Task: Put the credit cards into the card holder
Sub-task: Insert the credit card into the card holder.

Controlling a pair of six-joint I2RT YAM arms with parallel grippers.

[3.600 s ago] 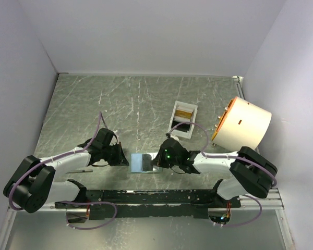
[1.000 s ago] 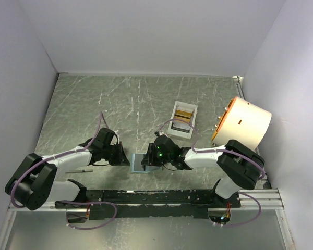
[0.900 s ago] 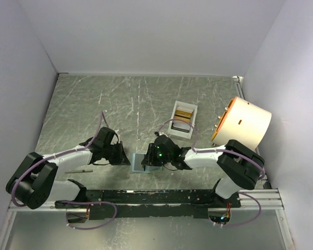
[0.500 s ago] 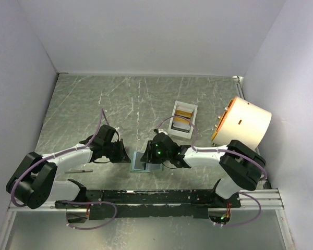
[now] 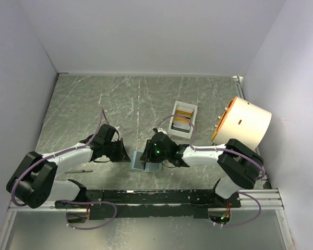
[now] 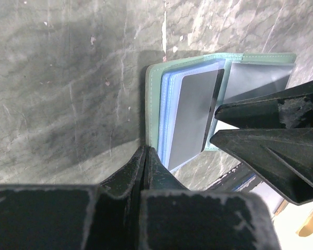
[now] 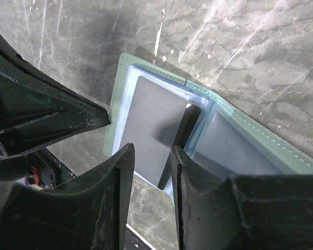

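The sage-green card holder (image 5: 144,161) lies open on the table, pale blue sleeves up, also seen in the left wrist view (image 6: 155,99) and the right wrist view (image 7: 250,130). My left gripper (image 5: 127,155) (image 6: 146,150) is shut at its left edge, apparently pinching the cover. My right gripper (image 5: 148,154) (image 7: 151,151) is open above the sleeves. A dark strip edges the card (image 7: 183,133) in the left sleeve, by the right finger (image 7: 198,182). A grey card (image 6: 192,117) lies in the left sleeve. A gold card (image 5: 185,111) and a silver-grey card (image 5: 181,124) lie in the white tray (image 5: 173,121).
A large cream cylinder with an orange face (image 5: 244,124) lies at the right. Grey walls close in the table at left, back and right. A black rail (image 5: 156,198) runs along the near edge by the arm bases.
My right gripper has moved slightly left over the card holder. The card holder has turned slightly. My left gripper has stayed at its left edge.
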